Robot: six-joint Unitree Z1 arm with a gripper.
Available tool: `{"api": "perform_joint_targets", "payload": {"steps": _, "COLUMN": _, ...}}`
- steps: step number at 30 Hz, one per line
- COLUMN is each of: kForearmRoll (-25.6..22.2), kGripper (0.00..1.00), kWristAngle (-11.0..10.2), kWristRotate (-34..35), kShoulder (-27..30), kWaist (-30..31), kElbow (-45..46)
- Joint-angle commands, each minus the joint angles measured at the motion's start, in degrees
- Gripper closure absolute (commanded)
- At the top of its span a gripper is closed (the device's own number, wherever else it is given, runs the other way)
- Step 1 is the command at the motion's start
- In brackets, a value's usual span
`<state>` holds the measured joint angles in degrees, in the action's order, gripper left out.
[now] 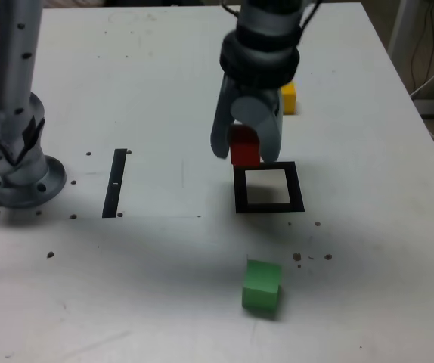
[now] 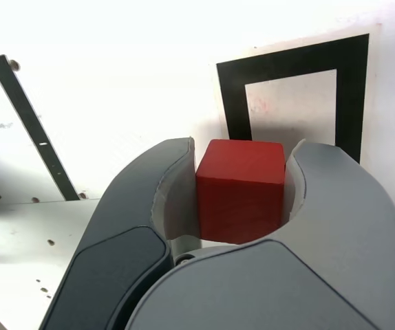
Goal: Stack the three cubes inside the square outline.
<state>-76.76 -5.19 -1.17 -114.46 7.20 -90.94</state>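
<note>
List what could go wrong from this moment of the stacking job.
1. The gripper holds the red cube beside the square outline, not over its white centre; released here, it would likely land on or outside the black frame.
2. An off-centre or skewed red cube would make a poor base for the green cube and yellow cube.

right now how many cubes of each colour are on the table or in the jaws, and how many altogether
red cube: 1, held between the jaws
yellow cube: 1, on the table behind the arm
green cube: 1, on the table in front of the square outline
total: 3 cubes
</note>
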Motion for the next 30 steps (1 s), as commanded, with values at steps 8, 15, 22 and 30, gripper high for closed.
{"api": "perform_joint_targets", "payload": {"steps": 8, "kForearmRoll": 2.9, "kGripper": 0.87, "kWristAngle": 0.4, "kWristRotate": 0.0, "kShoulder": -3.4, "kWaist": 0.0, "kElbow": 0.5}}
{"api": "perform_joint_targets", "payload": {"steps": 15, "kForearmRoll": 4.0, "kGripper": 0.87, "kWristAngle": 0.9, "kWristRotate": -0.5, "kShoulder": -5.0, "kWaist": 0.0, "kElbow": 0.3}}
{"api": "perform_joint_targets", "payload": {"steps": 22, "kForearmRoll": 5.9, "kGripper": 0.83, "kWristAngle": 1.0, "kWristRotate": -1.3, "kShoulder": -5.5, "kWaist": -0.8, "kElbow": 1.1}}
{"api": "perform_joint_targets", "payload": {"steps": 30, "kForearmRoll": 6.5, "kGripper": 0.75, "kWristAngle": 1.1, "kWristRotate": -1.9, "kShoulder": -6.3, "kWaist": -1.5, "kElbow": 1.4}}
